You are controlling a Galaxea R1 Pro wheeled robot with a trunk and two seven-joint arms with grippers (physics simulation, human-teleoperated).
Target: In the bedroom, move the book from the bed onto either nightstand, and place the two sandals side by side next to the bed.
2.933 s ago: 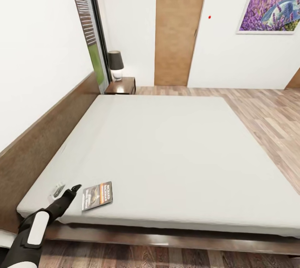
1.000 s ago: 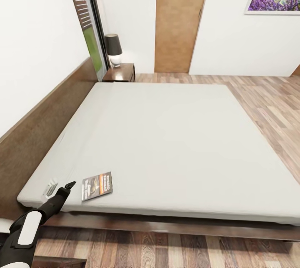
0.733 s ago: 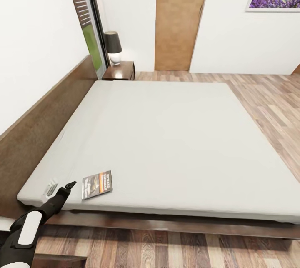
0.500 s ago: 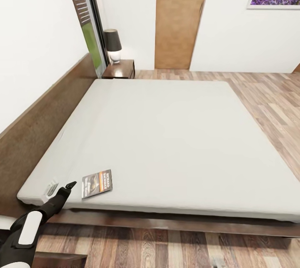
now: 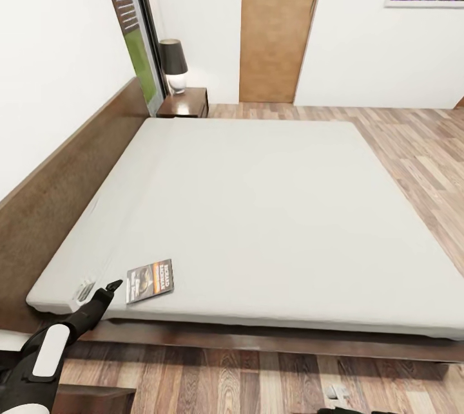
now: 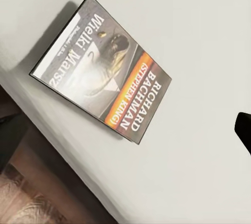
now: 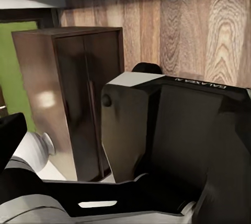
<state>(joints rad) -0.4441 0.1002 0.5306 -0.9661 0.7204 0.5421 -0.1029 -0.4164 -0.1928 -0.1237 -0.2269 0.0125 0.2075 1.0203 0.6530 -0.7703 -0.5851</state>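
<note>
The book [image 5: 150, 281] lies flat near the front left corner of the bed [image 5: 270, 208], a dark paperback with an orange band; the left wrist view shows its cover [image 6: 102, 70] close up. My left gripper [image 5: 113, 286] hovers low over the mattress just left of the book, apart from it. Only one dark fingertip [image 6: 243, 130] shows at the edge of the left wrist view, so its jaws cannot be read. A dark brown nightstand [image 5: 187, 103] stands at the bed's far left corner. One dark fingertip [image 7: 10, 130] of my right gripper shows. The sandals are out of view.
A black-shaded lamp [image 5: 173, 65] sits on the far nightstand, beside a tall window [image 5: 132, 21]. A wooden door [image 5: 277, 24] is in the far wall. Plank floor [image 5: 419, 150] runs along the bed's right side and front. A dark cabinet [image 7: 78, 104] stands by my base.
The head camera has shifted, so the bed sits higher in the picture and more floor shows in front. The book lies where it was, and my left gripper stays just left of it.
</note>
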